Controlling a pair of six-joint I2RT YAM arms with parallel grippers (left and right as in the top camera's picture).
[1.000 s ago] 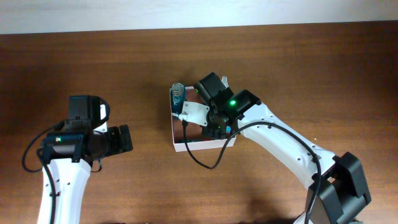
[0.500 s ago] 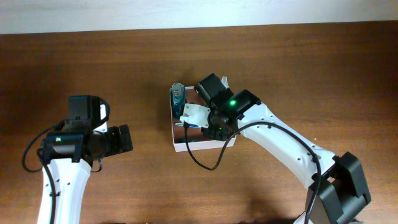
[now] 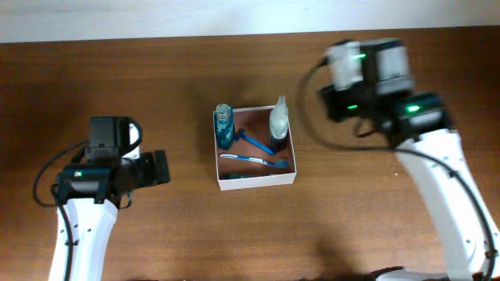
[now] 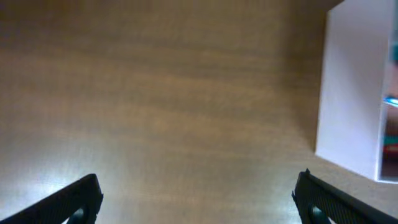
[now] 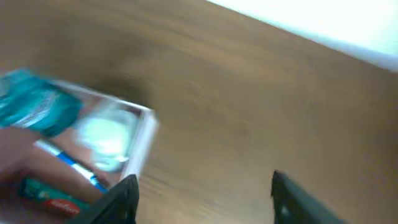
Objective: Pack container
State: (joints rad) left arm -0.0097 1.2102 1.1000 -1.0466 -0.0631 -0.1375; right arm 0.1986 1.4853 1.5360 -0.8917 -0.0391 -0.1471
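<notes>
The container point(image 3: 258, 183) is a square white-walled box with a reddish-brown floor at the table's middle. Inside it a teal bottle point(image 3: 225, 125) stands in the back left corner and a clear bottle point(image 3: 279, 123) in the back right. A blue toothbrush point(image 3: 254, 161) and a blue razor point(image 3: 254, 143) lie flat between them. My right gripper point(image 5: 202, 180) hangs open and empty over bare table, to the right of the container point(image 5: 142, 146); its view is blurred. My left gripper point(image 4: 198, 180) is wide open, high over the wood to the left of the container's wall point(image 4: 351, 87).
The dark wooden table point(image 3: 156, 86) ends at a pale wall strip point(image 3: 234, 16) along the back. The right arm point(image 3: 422, 148) reaches in from the front right corner, and the left arm point(image 3: 78, 226) stands at the front left.
My right arm has left the container and swung up to the back right while its jaws opened. The clear bottle now stands free in the container. The left arm has barely moved.
</notes>
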